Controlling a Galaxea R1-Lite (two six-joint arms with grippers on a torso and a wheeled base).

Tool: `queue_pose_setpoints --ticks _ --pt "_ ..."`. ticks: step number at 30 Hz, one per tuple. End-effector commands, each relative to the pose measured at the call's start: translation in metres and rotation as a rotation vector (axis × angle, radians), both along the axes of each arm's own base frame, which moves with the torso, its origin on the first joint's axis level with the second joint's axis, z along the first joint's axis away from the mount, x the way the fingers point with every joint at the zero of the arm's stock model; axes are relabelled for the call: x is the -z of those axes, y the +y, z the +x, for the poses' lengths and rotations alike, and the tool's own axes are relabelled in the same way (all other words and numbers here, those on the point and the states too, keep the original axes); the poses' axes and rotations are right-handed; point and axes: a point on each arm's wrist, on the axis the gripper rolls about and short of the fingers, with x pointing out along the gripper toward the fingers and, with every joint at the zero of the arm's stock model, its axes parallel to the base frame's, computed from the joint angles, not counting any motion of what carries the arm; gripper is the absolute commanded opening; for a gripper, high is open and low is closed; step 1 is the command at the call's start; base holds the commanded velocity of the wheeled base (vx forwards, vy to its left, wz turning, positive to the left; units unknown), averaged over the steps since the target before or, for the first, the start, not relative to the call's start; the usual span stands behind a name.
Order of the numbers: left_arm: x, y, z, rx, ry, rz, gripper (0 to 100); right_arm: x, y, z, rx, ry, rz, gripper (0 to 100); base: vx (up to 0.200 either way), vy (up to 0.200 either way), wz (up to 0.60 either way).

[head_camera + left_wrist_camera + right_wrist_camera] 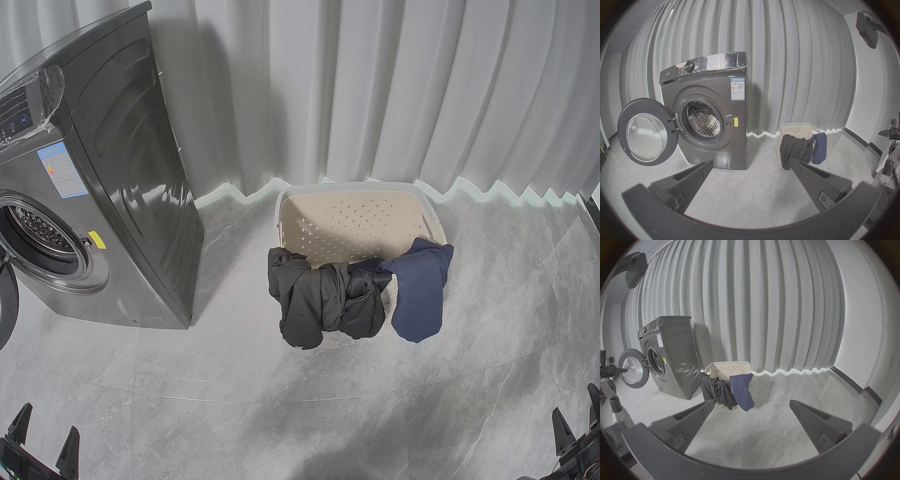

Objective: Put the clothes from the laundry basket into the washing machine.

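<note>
- Over the near rim of the basket hang a dark grey garment and a blue garment, touching each other.
- Well short of the basket, the left gripper and right gripper are both spread wide, holding nothing.
- Risk: a draped garment may snag on the rim and tip the basket, or trail and drop.
- Left of the basket stands the washing machine, its door swung open, with bare floor between them.

Pale pleated curtain behind grey marbled floor
</note>
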Motion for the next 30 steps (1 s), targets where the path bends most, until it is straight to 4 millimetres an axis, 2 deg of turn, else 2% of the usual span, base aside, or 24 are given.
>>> queue_pose_setpoints --ticks 1,11,20,28,30 --pt "0.0048 0.0000 0.0000 0.001 0.001 0.000 100 0.0050 0.0000 0.0000 0.000 0.001 -0.001 100 0.000 0.000 0.00" --pt "0.0048 0.0000 0.0000 -0.001 0.001 0.000 100 0.0050 0.0000 0.0000 0.000 0.001 -0.001 100 0.000 0.000 0.00" --pt "0.0048 0.0000 0.0000 0.001 0.001 0.000 100 0.0050 0.0000 0.0000 0.000 0.001 -0.001 100 0.200 0.000 0.00" --pt "0.0048 0.0000 0.0000 0.001 0.001 -0.001 100 0.0050 0.0000 0.0000 0.000 0.001 -0.001 100 0.000 0.000 0.00" --pt "0.0048 0.0000 0.0000 0.001 0.001 -0.001 100 0.0048 0.0000 0.0000 0.000 0.000 0.000 100 0.000 -0.200 0.00"
